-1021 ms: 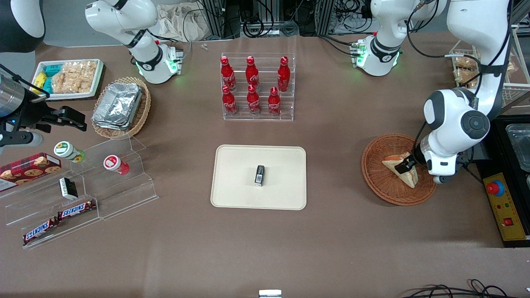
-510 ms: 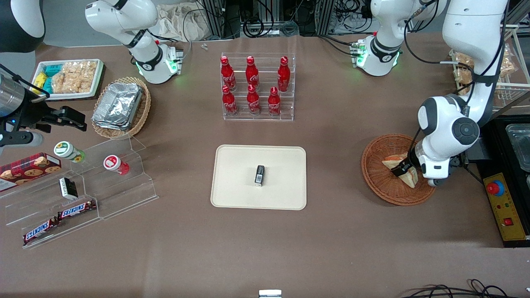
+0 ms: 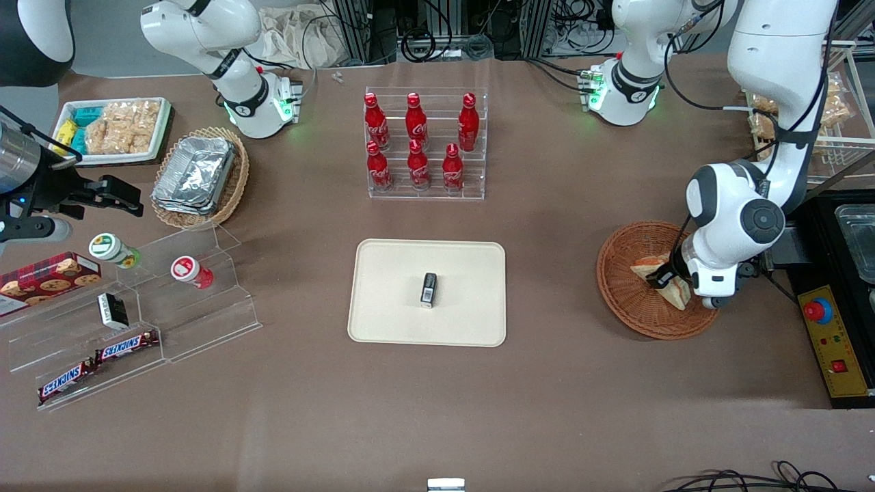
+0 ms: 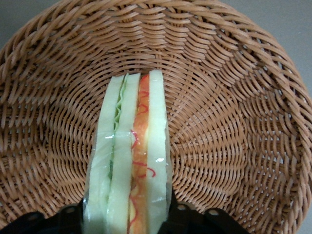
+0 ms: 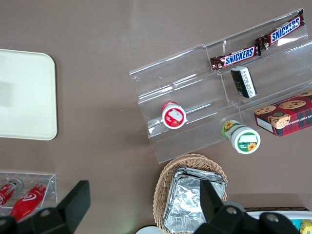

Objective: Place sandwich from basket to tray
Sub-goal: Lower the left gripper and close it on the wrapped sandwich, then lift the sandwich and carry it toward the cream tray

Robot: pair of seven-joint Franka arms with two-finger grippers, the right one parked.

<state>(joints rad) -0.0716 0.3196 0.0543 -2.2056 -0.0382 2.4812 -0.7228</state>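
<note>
Just one sandwich point(image 4: 129, 161) in end effector point(image 4: 127, 217).

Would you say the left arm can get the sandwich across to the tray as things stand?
Probably yes: the gripper already grips the sandwich inside the basket, and only bare table lies between it and the tray, which holds one small dark packet.

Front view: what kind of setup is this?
Likely a lab mock-up of a snack shop: Coca-Cola bottles in an acrylic rack, Snickers bars on clear risers, the gripper shut on a sandwich over its basket.
</note>
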